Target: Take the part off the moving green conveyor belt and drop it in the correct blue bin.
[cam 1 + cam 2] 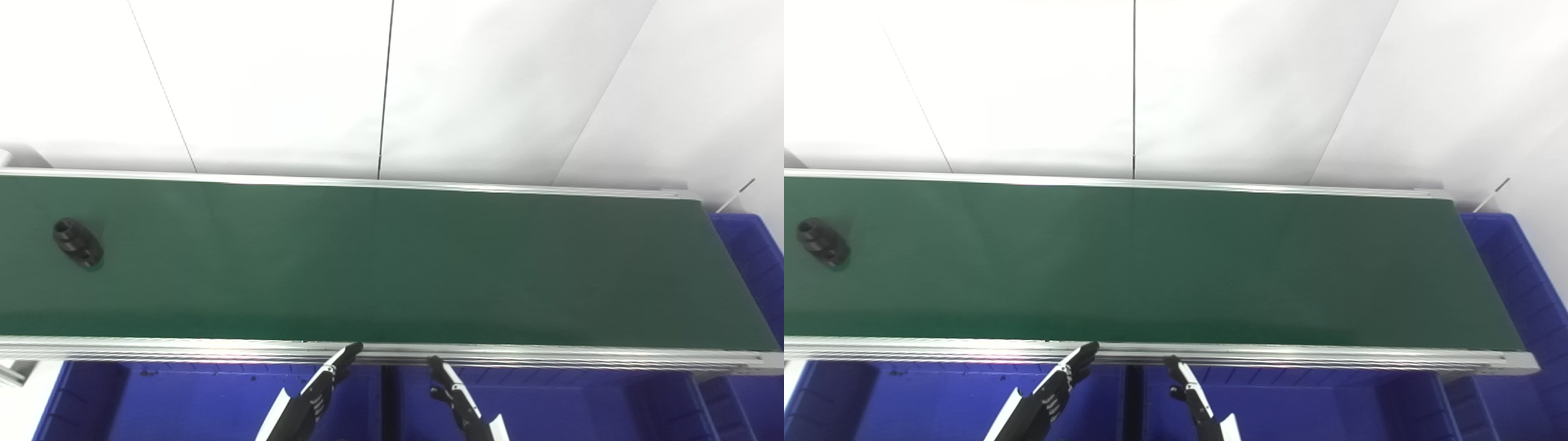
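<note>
A small black part (pixel 78 242) lies on the far left of the green conveyor belt (pixel 392 263), well apart from both hands. Below the belt's near rail, the left hand (pixel 318 392) and right hand (pixel 456 395) hover over blue bins (pixel 184 398), fingers extended, slightly apart, holding nothing. No writing is readable.

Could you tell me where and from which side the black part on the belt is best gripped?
The black part lies flat at the belt's far left, a raised round boss at its upper-left end on a wider oval base. Probably best to come from above and pinch across the base's narrow width with the left hand, which is nearer. Finer detail is too small to tell.
</note>
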You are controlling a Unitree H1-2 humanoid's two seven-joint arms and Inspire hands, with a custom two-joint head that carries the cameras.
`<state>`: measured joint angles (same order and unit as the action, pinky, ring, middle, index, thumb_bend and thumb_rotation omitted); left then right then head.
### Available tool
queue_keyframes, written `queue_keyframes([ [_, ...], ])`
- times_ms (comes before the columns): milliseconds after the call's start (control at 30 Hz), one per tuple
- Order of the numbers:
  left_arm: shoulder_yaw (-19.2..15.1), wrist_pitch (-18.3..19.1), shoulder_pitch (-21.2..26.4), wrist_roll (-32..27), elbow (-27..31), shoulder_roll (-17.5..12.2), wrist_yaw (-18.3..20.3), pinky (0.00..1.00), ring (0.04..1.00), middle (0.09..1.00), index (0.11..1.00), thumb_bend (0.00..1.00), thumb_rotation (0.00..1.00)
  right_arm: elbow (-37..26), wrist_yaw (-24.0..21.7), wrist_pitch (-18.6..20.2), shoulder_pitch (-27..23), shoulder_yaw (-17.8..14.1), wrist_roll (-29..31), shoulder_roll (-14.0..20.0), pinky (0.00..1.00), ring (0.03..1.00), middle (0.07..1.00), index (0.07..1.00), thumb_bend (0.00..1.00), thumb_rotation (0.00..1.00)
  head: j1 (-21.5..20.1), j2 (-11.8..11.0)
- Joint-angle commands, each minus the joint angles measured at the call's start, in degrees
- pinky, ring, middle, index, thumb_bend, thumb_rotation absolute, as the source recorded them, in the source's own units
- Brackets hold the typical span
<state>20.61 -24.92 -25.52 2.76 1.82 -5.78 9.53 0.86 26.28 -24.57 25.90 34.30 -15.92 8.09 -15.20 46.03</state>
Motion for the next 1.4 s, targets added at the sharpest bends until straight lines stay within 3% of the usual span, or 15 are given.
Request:
queue_keyframes([
  [0, 0.00, -1.30, -0.73, -0.92, 2.78, -0.24, 0.56, 0.99, 0.990, 0.974, 0.940, 0.90, 0.76, -2.84, -2.08, -2.25, 1.35, -0.48, 0.83, -2.35, 0.86, 0.918, 0.943, 0.921, 0.83, 1.00, 0.01, 0.07],
  [33, -0.10, -0.95, -0.86, -1.08, 3.56, -0.33, 0.67, 0.99, 0.991, 0.974, 0.940, 0.90, 0.76, -3.46, -2.95, -2.16, 1.71, -0.97, 1.00, -2.92, 0.86, 0.918, 0.943, 0.920, 0.83, 1.00, -0.45, 1.42],
  [167, -0.37, 0.17, -1.06, -1.75, 5.53, -0.59, 1.20, 1.00, 0.996, 0.975, 0.944, 0.87, 0.77, -5.35, -6.01, -1.67, 2.56, -2.65, 1.15, -4.62, 0.87, 0.919, 0.940, 0.917, 0.76, 1.00, -1.16, 3.05],
  [267, -0.52, 1.00, -1.04, -2.15, 6.47, -0.54, 1.45, 0.99, 0.992, 0.967, 0.951, 0.84, 0.77, -6.47, -7.89, -1.07, 2.93, -3.90, 0.83, -5.75, 0.86, 0.911, 0.937, 0.908, 0.72, 1.00, -1.25, 3.21],
  [533, -0.59, 2.12, -0.84, -3.11, 6.85, -0.81, 1.96, 1.00, 0.994, 0.962, 0.939, 0.86, 0.76, -7.39, -11.42, -0.34, 3.91, -6.42, 0.01, -7.89, 0.84, 0.902, 0.930, 0.909, 0.77, 1.00, -1.75, 3.28],
  [1067, -0.48, 2.28, -0.77, -2.65, 7.28, -0.57, 2.42, 1.00, 0.990, 0.964, 0.935, 0.85, 0.76, -8.19, -15.37, -0.39, 4.87, -9.00, 0.04, -9.25, 0.83, 0.898, 0.930, 0.912, 0.79, 1.00, -0.98, 3.92],
  [1200, -0.42, 2.89, -1.07, -2.16, 7.73, -0.35, 2.20, 1.00, 0.991, 0.962, 0.938, 0.86, 0.76, -7.90, -16.21, -0.80, 4.92, -9.30, 0.85, -9.22, 0.84, 0.894, 0.925, 0.907, 0.80, 1.00, 0.13, 3.14],
  [1367, -0.45, 1.06, -1.28, 0.37, 5.46, 0.93, 0.98, 0.98, 0.976, 0.947, 0.932, 0.83, 0.78, -7.05, -17.13, -1.74, 5.12, -9.86, 1.83, -8.25, 0.85, 0.897, 0.929, 0.911, 0.81, 1.00, 4.98, 0.46],
])
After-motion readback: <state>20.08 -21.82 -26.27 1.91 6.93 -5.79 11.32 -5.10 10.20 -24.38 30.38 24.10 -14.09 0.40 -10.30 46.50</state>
